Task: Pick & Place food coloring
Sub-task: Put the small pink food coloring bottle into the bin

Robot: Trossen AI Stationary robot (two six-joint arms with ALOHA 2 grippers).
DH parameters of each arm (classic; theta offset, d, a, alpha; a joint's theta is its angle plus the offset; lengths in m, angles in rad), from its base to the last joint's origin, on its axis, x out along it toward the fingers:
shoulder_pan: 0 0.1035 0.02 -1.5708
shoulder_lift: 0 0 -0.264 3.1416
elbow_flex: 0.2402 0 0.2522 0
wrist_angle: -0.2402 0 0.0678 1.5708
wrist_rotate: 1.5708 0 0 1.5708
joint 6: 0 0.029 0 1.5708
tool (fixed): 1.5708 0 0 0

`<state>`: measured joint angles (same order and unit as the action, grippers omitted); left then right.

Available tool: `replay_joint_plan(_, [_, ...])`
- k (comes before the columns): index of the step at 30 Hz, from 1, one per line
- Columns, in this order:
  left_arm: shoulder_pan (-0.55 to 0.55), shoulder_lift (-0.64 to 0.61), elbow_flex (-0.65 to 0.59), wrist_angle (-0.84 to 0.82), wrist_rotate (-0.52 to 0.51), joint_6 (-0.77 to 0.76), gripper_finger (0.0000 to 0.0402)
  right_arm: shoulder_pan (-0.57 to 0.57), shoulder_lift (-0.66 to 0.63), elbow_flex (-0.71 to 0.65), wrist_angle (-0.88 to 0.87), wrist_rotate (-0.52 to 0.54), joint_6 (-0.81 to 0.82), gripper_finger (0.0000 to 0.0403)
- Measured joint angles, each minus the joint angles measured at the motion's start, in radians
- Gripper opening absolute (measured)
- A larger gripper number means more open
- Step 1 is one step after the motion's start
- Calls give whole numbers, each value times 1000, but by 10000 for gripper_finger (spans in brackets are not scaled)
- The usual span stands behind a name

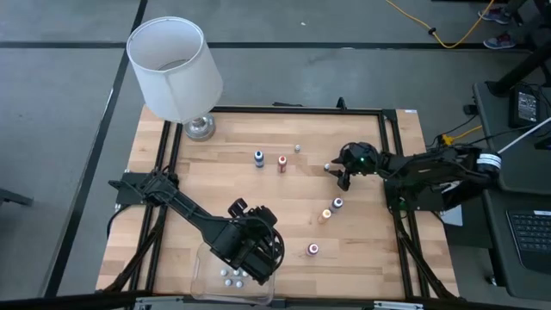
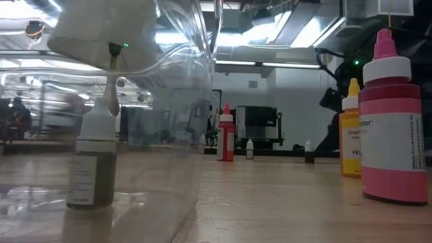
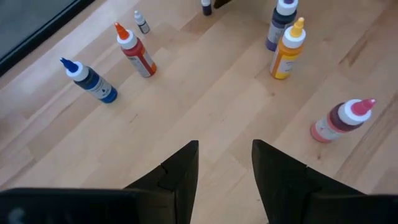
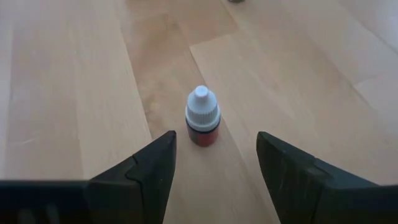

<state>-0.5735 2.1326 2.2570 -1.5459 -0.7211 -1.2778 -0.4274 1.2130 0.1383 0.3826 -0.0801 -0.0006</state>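
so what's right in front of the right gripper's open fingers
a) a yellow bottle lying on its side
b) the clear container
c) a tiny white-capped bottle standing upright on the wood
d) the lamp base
c: in the right wrist view the small white-capped bottle stands upright on the wooden table, just ahead of the right gripper, whose fingers are spread apart and not touching it.

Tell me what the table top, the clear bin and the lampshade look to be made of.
Table top: pale wood planks, matte, with visible grain and seams. Clear bin: transparent glossy plastic, probably; bottles show through its walls. Lampshade: white, matte, likely fabric or paper; the weave cannot be made out.
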Motion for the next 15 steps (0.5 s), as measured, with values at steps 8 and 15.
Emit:
replay_joint_plan(8, [0,0,0,6,0,0,143,0,126,0,104,-15,0,223])
replay_joint_plan(15, [0,0,0,3,0,0,143,0,190,1,190,-16,-2,221])
